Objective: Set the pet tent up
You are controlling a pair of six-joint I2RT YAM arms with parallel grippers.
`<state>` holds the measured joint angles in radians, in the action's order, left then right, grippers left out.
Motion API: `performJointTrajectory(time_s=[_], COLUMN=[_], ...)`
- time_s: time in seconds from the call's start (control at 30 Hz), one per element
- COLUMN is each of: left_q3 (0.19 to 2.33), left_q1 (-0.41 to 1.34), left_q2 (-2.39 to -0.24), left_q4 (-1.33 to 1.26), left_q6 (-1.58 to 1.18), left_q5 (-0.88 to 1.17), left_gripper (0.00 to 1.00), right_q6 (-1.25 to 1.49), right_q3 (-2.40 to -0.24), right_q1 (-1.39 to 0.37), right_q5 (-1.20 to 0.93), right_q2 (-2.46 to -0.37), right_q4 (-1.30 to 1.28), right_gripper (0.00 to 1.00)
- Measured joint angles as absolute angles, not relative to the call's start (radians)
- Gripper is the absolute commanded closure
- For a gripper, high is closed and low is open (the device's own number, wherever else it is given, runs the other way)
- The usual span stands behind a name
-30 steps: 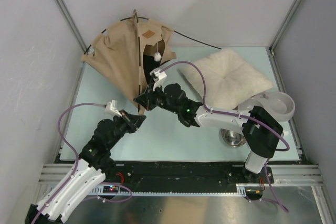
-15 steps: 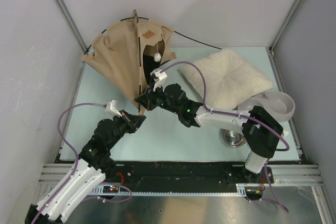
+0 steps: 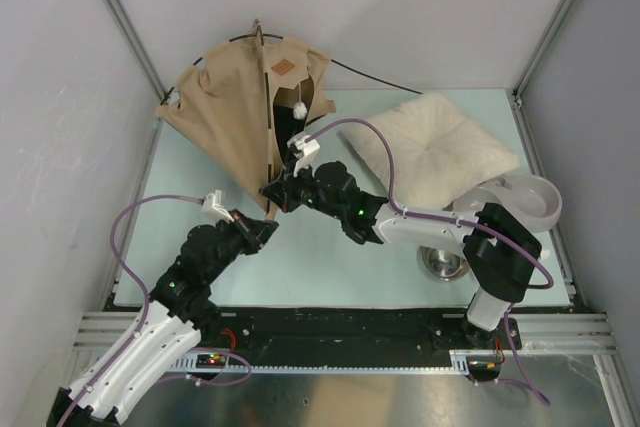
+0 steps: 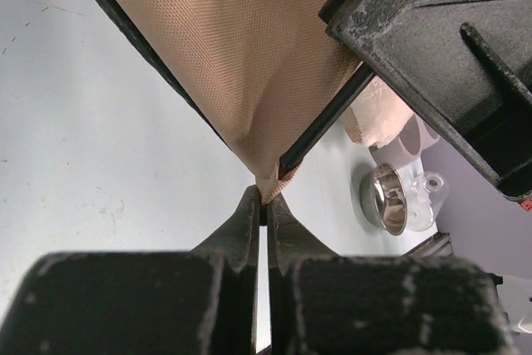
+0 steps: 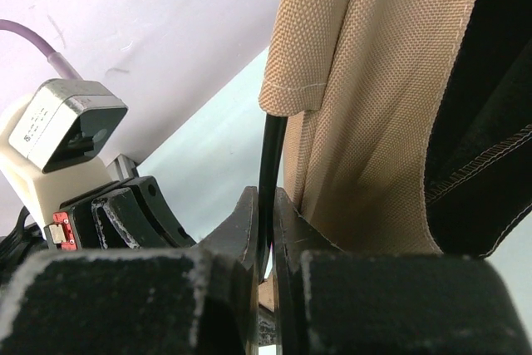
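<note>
Both shut: left fingers [image 4: 253,212] on pet tent [image 4: 249,56] corner, right fingers [image 5: 248,224] on pole [image 5: 268,164]

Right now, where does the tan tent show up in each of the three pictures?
Top external: pet tent sits back left on the table.
Left wrist: its fabric fills the top; left gripper pinches its corner.
Right wrist: fabric fills the right; right gripper clamps its black pole.
Shared landmark: that bottom corner, where both grippers meet.

Matt, coarse-weave tan canvas on pet tent [image 4: 249,47], w/ a smooth, slightly glossy black pole [image 5: 268,172]. Fluffy cream fleece on pillow [image 3: 435,147]; bowl [image 4: 386,197] is mirror-shiny metal. Smooth pale-green table [image 4: 91,164], matt w/ light scuffs.
</note>
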<state>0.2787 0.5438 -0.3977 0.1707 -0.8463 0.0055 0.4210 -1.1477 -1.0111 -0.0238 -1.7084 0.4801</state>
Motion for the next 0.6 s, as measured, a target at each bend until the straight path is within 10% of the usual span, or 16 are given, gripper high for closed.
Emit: performJointTrajectory(time_s=[0.6], left_q3=[0.343], left_q1=[0.550], left_q2=[-0.461], left_q4=[0.219], left_q6=[-0.812], left_q5=[0.007], left_gripper=[1.00], right_q6=[0.395], right_q3=[-1.146], right_q1=[-1.011], right_q5=[-0.029], right_q2=[-1.681], right_q4=[0.440], right_gripper=[1.00])
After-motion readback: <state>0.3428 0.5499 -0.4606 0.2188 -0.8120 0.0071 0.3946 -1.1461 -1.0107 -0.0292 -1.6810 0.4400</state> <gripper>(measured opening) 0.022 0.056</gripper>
